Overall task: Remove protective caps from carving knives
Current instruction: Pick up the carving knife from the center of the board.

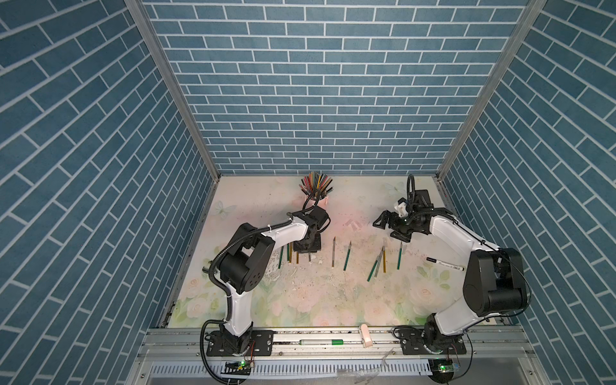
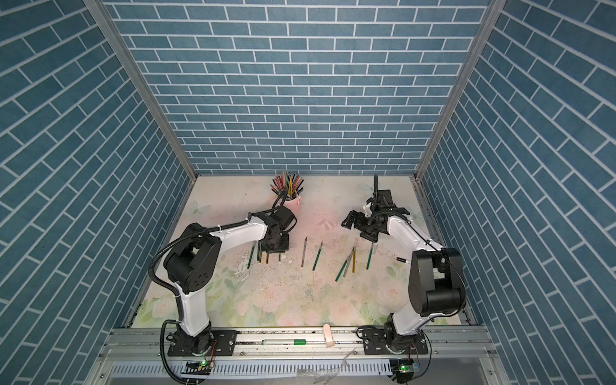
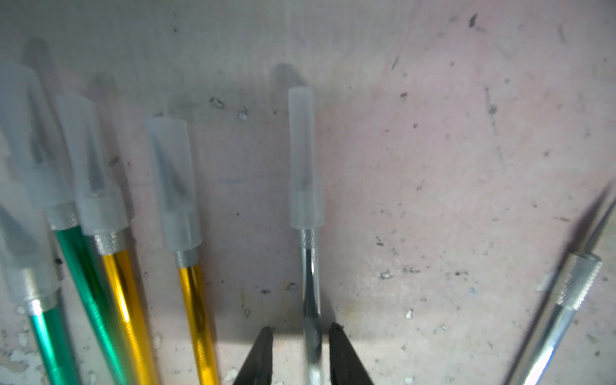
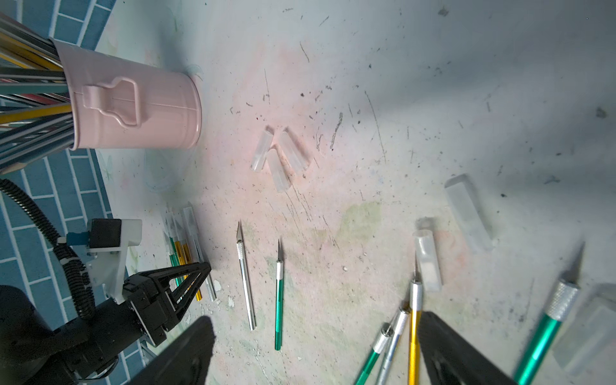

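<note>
Straddles the capped silver carving knife [image 3: 311, 293] on the surface [image 3: 450, 150] with the narrowly parted left end effector [image 3: 301, 330], beside four capped green and gold knives [image 3: 120, 283]. Holds the right end effector [image 4: 311, 316] spread wide above bare-bladed knives [image 4: 246, 283] and loose protective caps [image 4: 276, 170].
</note>
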You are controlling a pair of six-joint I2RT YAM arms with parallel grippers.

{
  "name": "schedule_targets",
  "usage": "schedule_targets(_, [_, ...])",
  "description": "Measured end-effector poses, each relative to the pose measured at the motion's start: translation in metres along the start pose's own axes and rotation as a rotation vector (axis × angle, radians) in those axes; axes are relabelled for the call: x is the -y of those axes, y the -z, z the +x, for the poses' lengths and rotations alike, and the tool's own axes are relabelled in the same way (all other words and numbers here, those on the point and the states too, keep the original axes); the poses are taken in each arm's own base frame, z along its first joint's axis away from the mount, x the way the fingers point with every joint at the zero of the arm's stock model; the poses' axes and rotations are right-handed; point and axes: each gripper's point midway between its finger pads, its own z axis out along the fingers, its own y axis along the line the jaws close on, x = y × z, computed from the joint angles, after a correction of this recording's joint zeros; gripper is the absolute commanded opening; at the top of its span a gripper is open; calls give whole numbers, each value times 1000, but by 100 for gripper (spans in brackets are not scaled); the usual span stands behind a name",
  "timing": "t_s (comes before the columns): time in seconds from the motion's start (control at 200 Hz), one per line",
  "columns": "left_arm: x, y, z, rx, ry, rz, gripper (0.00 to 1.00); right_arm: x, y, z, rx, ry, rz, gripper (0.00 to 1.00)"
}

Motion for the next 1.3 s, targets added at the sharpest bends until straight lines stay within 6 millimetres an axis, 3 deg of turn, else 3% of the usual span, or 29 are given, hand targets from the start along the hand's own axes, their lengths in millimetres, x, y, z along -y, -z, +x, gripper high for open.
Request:
schedule_targets(0.11, [0,0,-1,3,0,3,11,2,0,2,-1,-4,2,96])
schedule_targets(0.55, [2,0,0,-2,-1,11,5,5,0,4,-6,-18,-22,96])
schedule_targets(0.77, [11,10,6,-32,-3,77,1,0,1,5,-12,-21,-48,96])
schedule_targets(0.985, [36,44,2,-11,-27,213,1,-10,3,2,-8,-26,-102,94])
schedule_targets(1.3, [99,83,-6,47,-145,432,1,-39,13,-7,36,-6,-206,87])
